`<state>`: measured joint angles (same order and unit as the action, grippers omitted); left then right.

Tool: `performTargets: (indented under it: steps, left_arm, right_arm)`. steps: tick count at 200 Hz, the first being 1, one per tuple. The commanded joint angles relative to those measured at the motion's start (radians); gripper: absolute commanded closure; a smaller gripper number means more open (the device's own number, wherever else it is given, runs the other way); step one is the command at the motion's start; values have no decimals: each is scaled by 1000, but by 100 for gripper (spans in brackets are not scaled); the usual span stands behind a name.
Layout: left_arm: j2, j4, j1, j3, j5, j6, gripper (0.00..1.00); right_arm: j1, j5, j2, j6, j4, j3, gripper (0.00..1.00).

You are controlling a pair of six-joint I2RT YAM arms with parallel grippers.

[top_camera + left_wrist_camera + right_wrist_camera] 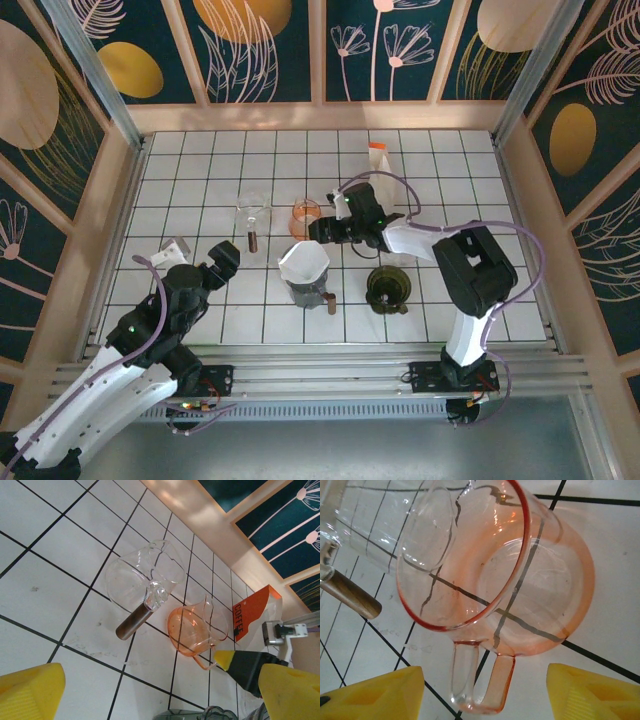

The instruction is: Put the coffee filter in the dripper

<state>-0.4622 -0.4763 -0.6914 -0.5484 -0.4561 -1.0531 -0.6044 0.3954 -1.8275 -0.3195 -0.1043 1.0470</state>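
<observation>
The white paper coffee filter (pixel 303 262) stands as an open cone in a grey glass vessel (pixel 306 291) at mid-table. An orange glass dripper (pixel 305 215) (pixel 495 575) (pixel 197 627) sits just behind it. My right gripper (pixel 318 230) (pixel 485 692) is at the dripper's right side. It is open, its yellow fingers (pixel 375 695) either side of the dripper's handle (pixel 480 680) without touching it. My left gripper (pixel 225 258) (pixel 160 695) hovers open left of the filter, with nothing between its fingers.
A clear glass dripper with a brown handle (pixel 252 214) (pixel 145 580) stands left of the orange one. A dark green dripper (pixel 388 287) sits to the right, an orange-and-white coffee bag (pixel 380 165) (pixel 252 612) at the back, and a white object (pixel 172 252) near the left arm.
</observation>
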Motion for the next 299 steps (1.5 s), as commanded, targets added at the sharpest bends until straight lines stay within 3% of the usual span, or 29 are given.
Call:
performTargets:
  steps: [1,63,201,299]
  left_arm:
    - [-3,-12,7,-15,-19,-15,1]
    - [4,-13,7,3,-15,-23,1]
    - [20,-3,8,29,-5,-33,1]
    - [47,35,8,60,8,-22,1]
  right_arm:
    - [-6,9,-37,22,-12,47,35]
    - [-23,-40,-60,17,-18,74,41]
    - [-49,-155,-20,35,18,65,73]
    - [-47,-384,227,-23,102,-150,78]
